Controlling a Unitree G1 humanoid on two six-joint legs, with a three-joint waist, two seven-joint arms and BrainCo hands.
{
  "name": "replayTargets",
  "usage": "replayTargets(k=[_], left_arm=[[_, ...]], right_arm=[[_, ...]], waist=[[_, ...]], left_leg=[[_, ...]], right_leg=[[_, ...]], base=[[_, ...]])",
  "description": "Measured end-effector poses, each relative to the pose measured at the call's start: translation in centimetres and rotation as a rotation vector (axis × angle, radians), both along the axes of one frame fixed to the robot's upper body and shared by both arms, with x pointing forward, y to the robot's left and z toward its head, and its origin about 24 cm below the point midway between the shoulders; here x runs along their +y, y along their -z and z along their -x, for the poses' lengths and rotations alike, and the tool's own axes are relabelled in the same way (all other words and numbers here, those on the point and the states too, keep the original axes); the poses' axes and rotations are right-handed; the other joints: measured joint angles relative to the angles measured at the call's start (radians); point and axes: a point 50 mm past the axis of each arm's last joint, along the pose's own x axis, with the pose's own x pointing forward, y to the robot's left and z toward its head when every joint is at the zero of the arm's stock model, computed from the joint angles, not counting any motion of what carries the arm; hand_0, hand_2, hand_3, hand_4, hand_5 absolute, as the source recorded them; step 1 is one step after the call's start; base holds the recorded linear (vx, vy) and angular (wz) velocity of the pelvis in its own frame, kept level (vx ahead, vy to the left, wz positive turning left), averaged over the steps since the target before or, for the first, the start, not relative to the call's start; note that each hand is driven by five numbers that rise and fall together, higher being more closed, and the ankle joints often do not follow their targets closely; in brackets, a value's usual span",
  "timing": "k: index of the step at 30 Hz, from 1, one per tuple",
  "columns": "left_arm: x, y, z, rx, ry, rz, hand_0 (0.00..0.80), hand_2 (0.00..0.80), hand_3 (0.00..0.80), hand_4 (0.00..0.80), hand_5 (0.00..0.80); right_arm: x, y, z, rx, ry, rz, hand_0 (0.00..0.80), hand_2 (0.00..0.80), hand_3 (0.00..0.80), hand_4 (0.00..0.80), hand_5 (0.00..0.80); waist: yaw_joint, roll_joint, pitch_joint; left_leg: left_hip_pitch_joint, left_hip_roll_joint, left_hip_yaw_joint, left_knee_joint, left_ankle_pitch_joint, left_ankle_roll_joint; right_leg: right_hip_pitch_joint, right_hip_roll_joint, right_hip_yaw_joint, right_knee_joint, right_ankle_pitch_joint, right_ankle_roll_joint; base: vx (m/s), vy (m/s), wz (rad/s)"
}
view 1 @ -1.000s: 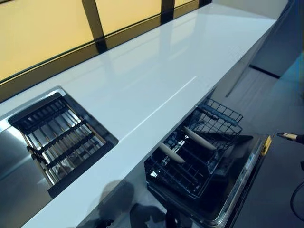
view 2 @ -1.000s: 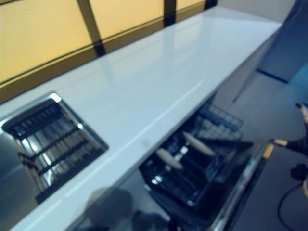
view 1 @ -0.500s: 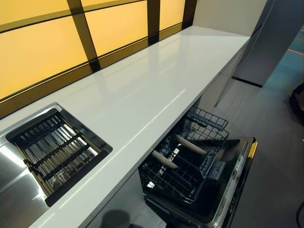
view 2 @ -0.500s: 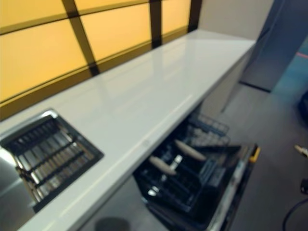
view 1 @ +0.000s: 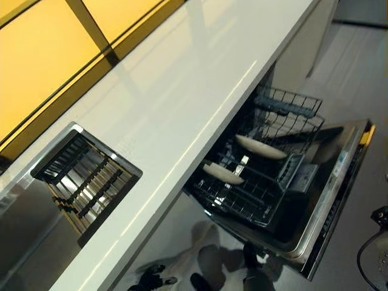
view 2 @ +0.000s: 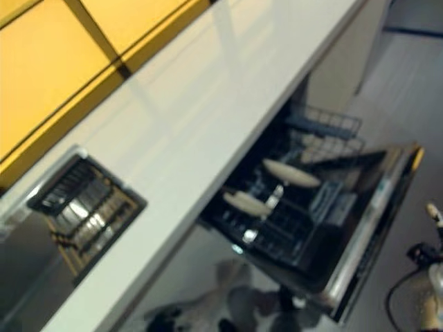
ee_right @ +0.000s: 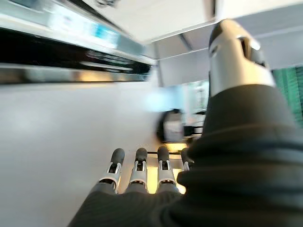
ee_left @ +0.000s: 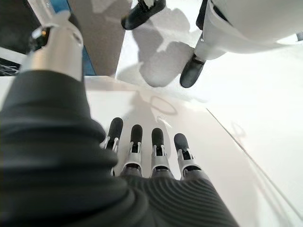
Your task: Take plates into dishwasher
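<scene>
Two pale plates stand on edge in the dishwasher's pulled-out lower rack (view 1: 276, 182), one further back (view 1: 260, 147) and one nearer (view 1: 223, 174). The dishwasher door (view 1: 330, 203) lies open under the white counter (view 1: 182, 91). My left hand (ee_left: 147, 151) shows in the left wrist view and at the bottom of both eye views, fingers straight and empty, over the pale floor. My right hand (ee_right: 142, 170) shows only in the right wrist view, fingers straight and empty. Only my left hand shows in the eye views.
A steel sink (view 1: 24, 212) with a dark slatted drying rack (view 1: 85, 179) is set in the counter at the left. Yellow window panels (view 1: 42, 48) run along the back of the counter. Grey floor lies to the right of the open door.
The whole picture has shifted and tilted, so the camera has moved closer to the dishwasher. The plates, rack and door have not moved.
</scene>
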Motion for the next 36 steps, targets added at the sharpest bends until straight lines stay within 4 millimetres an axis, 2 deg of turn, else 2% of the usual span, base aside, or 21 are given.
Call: replayTargets(k=[4, 5, 12, 14, 17, 23, 28, 30, 35, 36], left_arm=[[-0.2, -0.7, -1.4, -0.051, -0.014, 0.018, 0.0, 0.0, 0.0, 0.0, 0.0], [-0.3, -0.8, -1.6, -0.059, -0.007, 0.02, 0.0, 0.0, 0.0, 0.0, 0.0], [-0.6, -1.0, -1.9, -0.071, 0.03, 0.014, 0.0, 0.0, 0.0, 0.0, 0.0], [-0.7, -1.2, -2.2, -0.088, 0.036, 0.019, 0.0, 0.0, 0.0, 0.0, 0.0], [-0.6, -1.6, -2.6, -0.113, 0.032, 0.023, 0.0, 0.0, 0.0, 0.0, 0.0], [-0.8, -2.3, -3.7, -0.149, 0.036, 0.036, 0.0, 0.0, 0.0, 0.0, 0.0], [-0.8, -3.0, -4.5, -0.185, 0.024, 0.05, 0.0, 0.0, 0.0, 0.0, 0.0], [-0.4, -3.6, -5.3, -0.211, 0.023, 0.038, 0.0, 0.0, 0.0, 0.0, 0.0], [-0.2, -4.9, -7.2, -0.269, 0.002, 0.038, 0.0, 0.0, 0.0, 0.0, 0.0], [0.0, -5.4, -7.8, -0.289, 0.004, 0.031, 0.0, 0.0, 0.0, 0.0, 0.0]], right_arm=[[0.1, 0.9, -1.0, -0.007, -0.035, -0.051, 0.0, 0.0, 0.0, 0.0, 0.0], [0.0, 1.1, -1.0, -0.008, -0.039, -0.067, 0.0, 0.0, 0.0, 0.0, 0.0], [0.1, 2.5, -1.7, 0.004, -0.082, -0.121, 0.0, 0.0, 0.0, 0.0, 0.0], [0.1, 2.9, -1.8, 0.011, -0.084, -0.138, 0.0, 0.0, 0.0, 0.0, 0.0], [0.4, 2.9, -2.7, 0.008, -0.1, -0.154, 0.0, 0.0, 0.0, 0.0, 0.0], [0.9, 2.2, -3.7, -0.021, -0.119, -0.153, 0.0, 0.0, 0.0, 0.0, 0.0], [1.0, 0.4, -4.7, -0.094, -0.129, -0.122, 0.0, 0.0, 0.0, 0.0, 0.0], [1.1, -0.4, -5.1, -0.116, -0.137, -0.113, 0.0, 0.0, 0.0, 0.0, 0.0], [1.3, -2.2, -5.9, -0.165, -0.175, -0.072, 0.0, 0.0, 0.0, 0.0, 0.0], [1.6, -2.4, -6.1, -0.171, -0.193, -0.062, 0.0, 0.0, 0.0, 0.0, 0.0]], waist=[[0.008, 0.015, 0.045], [0.008, 0.02, 0.056], [0.016, 0.021, 0.062], [0.04, 0.021, 0.062], [0.04, 0.021, 0.062], [0.063, 0.02, 0.063], [0.062, 0.008, 0.072], [0.063, -0.01, 0.085], [0.06, -0.029, 0.098], [0.061, -0.031, 0.1]], left_leg=[[-0.034, -0.001, 0.003, 0.002, 0.018, -0.001], [-0.036, 0.0, 0.003, 0.004, 0.026, 0.007], [-0.046, -0.005, 0.001, 0.004, 0.031, 0.013], [-0.052, -0.009, -0.002, 0.004, 0.03, 0.012], [-0.076, -0.013, -0.002, 0.005, 0.031, 0.012], [-0.096, -0.015, 0.008, 0.005, 0.04, 0.013], [-0.123, -0.038, 0.008, 0.04, 0.04, 0.011], [-0.138, -0.04, 0.003, 0.079, 0.034, 0.007], [-0.194, -0.021, -0.004, 0.197, -0.003, -0.007], [-0.216, -0.007, -0.007, 0.235, -0.011, -0.013]], right_leg=[[-0.056, -0.006, 0.002, 0.045, -0.014, -0.005], [-0.059, -0.005, 0.002, 0.05, -0.018, -0.004], [-0.101, -0.017, 0.0, 0.11, -0.054, -0.001], [-0.131, -0.027, 0.0, 0.147, -0.07, -0.005], [-0.173, -0.035, 0.0, 0.182, -0.083, -0.009], [-0.222, -0.043, 0.0, 0.232, -0.097, -0.013], [-0.3, -0.094, 0.005, 0.368, -0.163, -0.023], [-0.329, -0.112, 0.011, 0.429, -0.189, -0.035], [-0.387, -0.139, 0.019, 0.541, -0.242, -0.064], [-0.404, -0.138, 0.019, 0.563, -0.249, -0.075]], base=[[-0.051, 0.012, -0.02], [-0.03, -0.008, 0.0], [-0.051, 0.001, 0.0], [-0.075, 0.018, -0.13], [-0.073, 0.01, -0.02], [-0.091, 0.018, -0.04], [-0.046, 0.03, 0.07], [0.025, 0.01, 0.07], [0.026, -0.031, 0.09], [-0.007, -0.042, 0.06]])
